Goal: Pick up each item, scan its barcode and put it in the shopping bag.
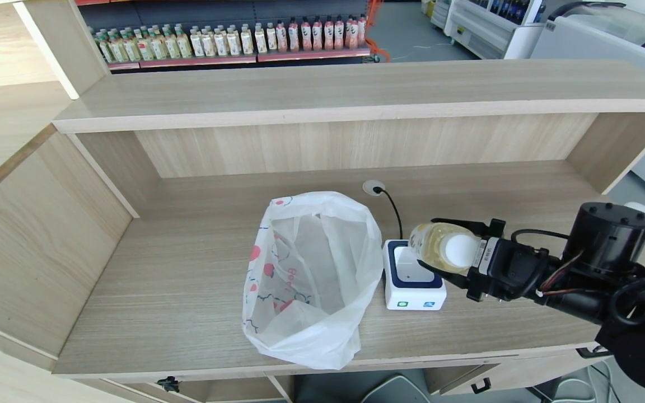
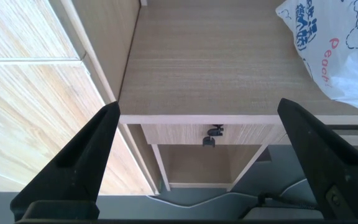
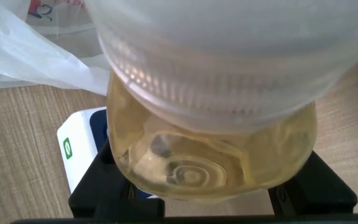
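Note:
A clear bottle of pale yellow drink [image 1: 440,246] with a white cap lies on its side in my right gripper [image 1: 450,246], which is shut on it. It hangs just above the white and blue barcode scanner [image 1: 412,277] on the counter. In the right wrist view the bottle [image 3: 210,124] is close up, its white cap towards the camera, with the scanner [image 3: 79,152] below it. The white shopping bag [image 1: 308,274] with red print stands open to the left of the scanner. My left gripper [image 2: 204,165] is open, off the counter's front edge, with nothing between its fingers.
The wooden counter [image 1: 188,280] has a raised back shelf and side walls. A black cable [image 1: 395,212] runs from a hole in the counter to the scanner. A drawer with a small black handle [image 2: 211,134] sits under the counter's front edge.

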Robot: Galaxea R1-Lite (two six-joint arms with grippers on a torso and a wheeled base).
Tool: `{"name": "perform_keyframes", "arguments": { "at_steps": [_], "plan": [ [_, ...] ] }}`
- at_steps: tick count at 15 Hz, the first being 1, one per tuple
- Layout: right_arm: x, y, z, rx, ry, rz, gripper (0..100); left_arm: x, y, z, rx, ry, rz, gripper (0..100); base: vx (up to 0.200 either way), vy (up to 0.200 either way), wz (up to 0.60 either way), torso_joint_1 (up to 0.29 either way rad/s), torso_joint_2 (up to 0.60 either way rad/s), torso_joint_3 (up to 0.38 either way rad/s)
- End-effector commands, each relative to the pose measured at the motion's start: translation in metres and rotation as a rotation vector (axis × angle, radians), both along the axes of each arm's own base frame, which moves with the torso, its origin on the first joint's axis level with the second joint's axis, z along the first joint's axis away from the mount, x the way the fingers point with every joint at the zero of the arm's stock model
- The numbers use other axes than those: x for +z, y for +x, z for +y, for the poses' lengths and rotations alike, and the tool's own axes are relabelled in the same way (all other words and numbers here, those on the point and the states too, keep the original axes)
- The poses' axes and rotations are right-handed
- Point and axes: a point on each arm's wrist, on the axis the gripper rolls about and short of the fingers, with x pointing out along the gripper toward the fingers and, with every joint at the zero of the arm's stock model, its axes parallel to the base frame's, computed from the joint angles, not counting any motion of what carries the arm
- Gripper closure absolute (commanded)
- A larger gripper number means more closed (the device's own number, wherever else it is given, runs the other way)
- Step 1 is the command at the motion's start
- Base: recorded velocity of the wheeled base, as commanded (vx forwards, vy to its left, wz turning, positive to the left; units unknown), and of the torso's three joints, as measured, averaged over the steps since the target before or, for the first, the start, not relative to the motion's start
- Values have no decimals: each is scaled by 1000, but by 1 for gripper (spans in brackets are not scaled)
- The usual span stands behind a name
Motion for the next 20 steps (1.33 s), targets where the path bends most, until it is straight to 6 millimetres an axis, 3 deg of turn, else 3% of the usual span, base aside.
{"name": "perform_keyframes", "arguments": {
  "at_steps": [1,6,17,20],
  "plan": [
    [-1,7,7,15,1,-4,100,0,0,0,0,0,0,0,0,0,0,0,0,0],
    [-3,13,22,57,2,-6,100,0,0,0,0,2,0,0,0,0,0,0,0,0],
    [-13,14,21,70,-26,2,100,0,0,0,0,2,0,0,0,0,0,0,0,0],
    [4,17,23,68,7,-58,100,0,0,0,0,2,-2,0,0,0,0,0,0,0]
  ]
}}
